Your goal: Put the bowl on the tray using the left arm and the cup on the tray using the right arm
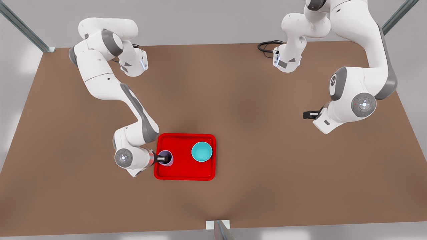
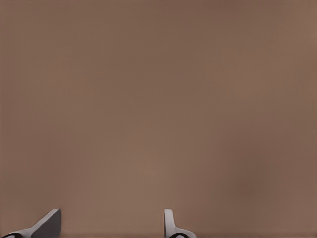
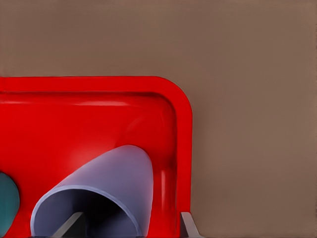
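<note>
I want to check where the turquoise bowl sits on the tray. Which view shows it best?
The front view: the small round turquoise bowl shows whole, standing on the flat red tray toward the front view's right. The right wrist view catches a sliver of it at the picture's edge; the left wrist view faces bare tabletop.

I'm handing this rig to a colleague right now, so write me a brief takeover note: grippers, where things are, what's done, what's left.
Right gripper: over the tray's end on the front view's left, one finger inside the cup, one outside its wall; whether it grips, I cannot tell.
Left gripper: open, empty, waiting over bare table on the front view's right.
Bowl: upright on the tray, free.
Done: bowl placed; cup is at the tray.
Left: probably release the cup and pull the right arm clear.
</note>
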Controlling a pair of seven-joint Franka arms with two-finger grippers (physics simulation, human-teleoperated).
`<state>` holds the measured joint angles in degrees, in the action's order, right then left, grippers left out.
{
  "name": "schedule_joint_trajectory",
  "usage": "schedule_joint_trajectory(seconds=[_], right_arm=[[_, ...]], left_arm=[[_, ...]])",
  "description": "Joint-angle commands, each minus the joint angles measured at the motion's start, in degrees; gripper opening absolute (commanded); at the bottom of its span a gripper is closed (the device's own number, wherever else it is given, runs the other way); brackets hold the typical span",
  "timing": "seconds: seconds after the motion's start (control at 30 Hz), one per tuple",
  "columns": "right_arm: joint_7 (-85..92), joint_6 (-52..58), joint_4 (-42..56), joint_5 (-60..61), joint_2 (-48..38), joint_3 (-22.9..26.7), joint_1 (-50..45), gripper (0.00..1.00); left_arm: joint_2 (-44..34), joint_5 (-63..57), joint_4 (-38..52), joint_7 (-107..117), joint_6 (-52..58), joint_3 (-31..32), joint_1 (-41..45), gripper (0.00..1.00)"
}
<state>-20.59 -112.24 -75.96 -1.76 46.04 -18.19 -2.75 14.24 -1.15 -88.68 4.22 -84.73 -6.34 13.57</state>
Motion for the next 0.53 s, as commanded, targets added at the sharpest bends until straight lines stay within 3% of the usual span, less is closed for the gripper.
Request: schedule_joint_trajectory(seconds=[0.0, 0.2, 0.3, 0.33, 0.4, 0.5], right_arm=[[0.0, 0.0, 0.1, 0.0, -0.2, 0.0, 0.3, 1.0], [9.8, 10.3, -1.2, 0.6, -20.3, 0.7, 10.2, 1.0], [22.4, 19.1, -1.1, 6.4, -26.8, 20.9, 5.1, 1.0], [22.5, 20.6, -1.2, 6.5, -27.9, 25.6, 1.7, 1.0], [22.5, 19.7, -10.8, 6.5, -35.7, 26.8, 1.3, 1.0], [22.4, 20.9, -10.0, 6.4, -35.1, 26.9, 1.6, 1.0]], left_arm=[[-0.1, -0.1, 0.0, 0.0, 0.0, 0.0, 0.1, 1.0], [-0.4, 4.0, 4.1, 0.9, 0.3, 0.0, 0.1, 1.0], [-0.6, 3.2, 6.7, 0.6, 2.2, -0.1, 0.1, 1.0], [-0.5, 3.2, 7.4, 0.6, 2.2, -0.1, 0.1, 1.0], [-0.5, 3.1, 7.5, 0.7, 2.5, -0.1, 0.1, 1.0], [-0.4, 3.1, 7.5, 0.7, 2.6, -0.1, 0.1, 1.0]])
